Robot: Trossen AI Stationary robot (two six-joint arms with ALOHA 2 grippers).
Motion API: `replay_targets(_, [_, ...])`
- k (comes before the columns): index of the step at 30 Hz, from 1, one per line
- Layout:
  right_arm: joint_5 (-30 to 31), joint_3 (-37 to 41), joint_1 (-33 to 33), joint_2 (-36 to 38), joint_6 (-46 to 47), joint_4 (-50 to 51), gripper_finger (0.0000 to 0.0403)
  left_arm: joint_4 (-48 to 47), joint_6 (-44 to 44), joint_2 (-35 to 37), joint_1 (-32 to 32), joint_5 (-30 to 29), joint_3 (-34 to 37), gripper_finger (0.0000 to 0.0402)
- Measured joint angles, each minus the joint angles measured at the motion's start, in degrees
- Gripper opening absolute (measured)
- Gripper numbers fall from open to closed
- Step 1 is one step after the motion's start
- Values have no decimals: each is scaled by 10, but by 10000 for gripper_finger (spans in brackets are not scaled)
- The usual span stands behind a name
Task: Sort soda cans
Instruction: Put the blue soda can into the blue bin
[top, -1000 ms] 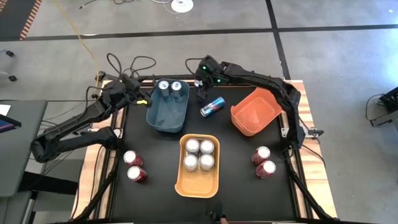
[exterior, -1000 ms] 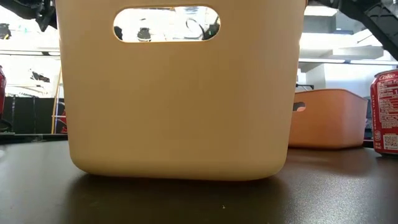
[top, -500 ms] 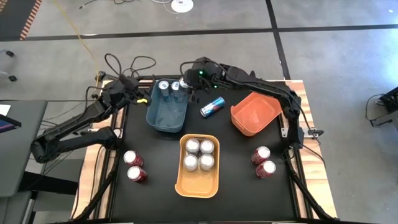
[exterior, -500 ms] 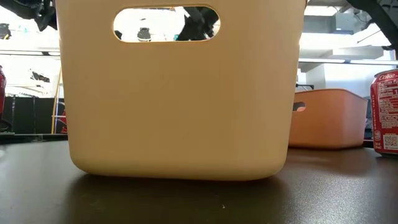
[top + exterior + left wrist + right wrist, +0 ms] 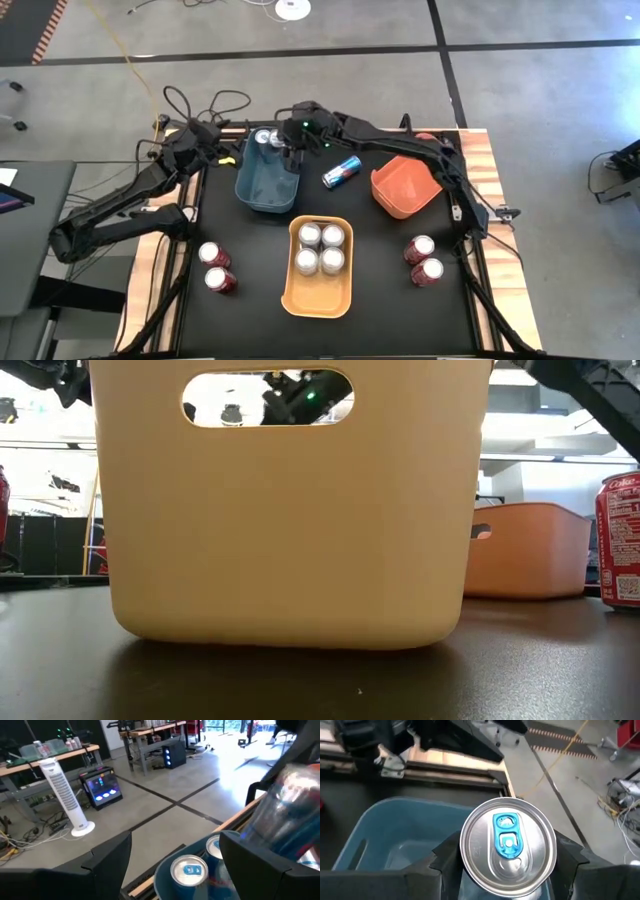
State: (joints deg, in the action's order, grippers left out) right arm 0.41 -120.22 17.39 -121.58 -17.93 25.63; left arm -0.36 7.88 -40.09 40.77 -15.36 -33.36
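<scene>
Jaws of the right gripper are closed around an upright dark blue can, holding it above the far end of the teal bin.

Right arm reaches across from the surface's right side to that bin, where two other blue cans already stand at the far end. Left gripper hovers just beside the bin's far left corner, its jaws parted and holding nothing. One more blue can lies on its side on the black surface between the teal bin and the orange bin. Four silver cans stand in the yellow-orange bin. Two red cans stand near the front left, and two others near the front right.
</scene>
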Motion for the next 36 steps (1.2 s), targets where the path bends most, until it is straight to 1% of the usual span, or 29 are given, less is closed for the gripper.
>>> replay_targets(4, [-7, -3, 1, -26, 9, -9, 218, 0, -3, 0, 3, -2, 0, 295])
replay_targets(10, [-7, -1, 8, -66, 31, 33, 218, -14, -6, -8, 3, 8, 0, 295])
replay_targets(12, [-7, -1, 8, -74, 34, 33, 218, -20, -5, -9, 3, 16, 0, 295])
replay_targets(18, [-7, -1, 10, -100, 40, 62, 218, -19, -2, -13, 3, 16, 0, 295])
replay_targets(24, [-9, -2, 13, -108, 41, 62, 219, -19, -2, -13, 3, 16, 0, 295])
replay_targets(26, [-9, -2, 16, -110, 42, 67, 235, -19, -3, -13, 3, 16, 0, 295])
replay_targets(31, [-7, -2, 19, -109, 44, 68, 293, -19, -4, -13, 3, 16, 0, 295])
replay_targets(36, [-7, -2, 23, -108, 46, 53, 322, -20, -10, -13, 3, 16, 0, 295])
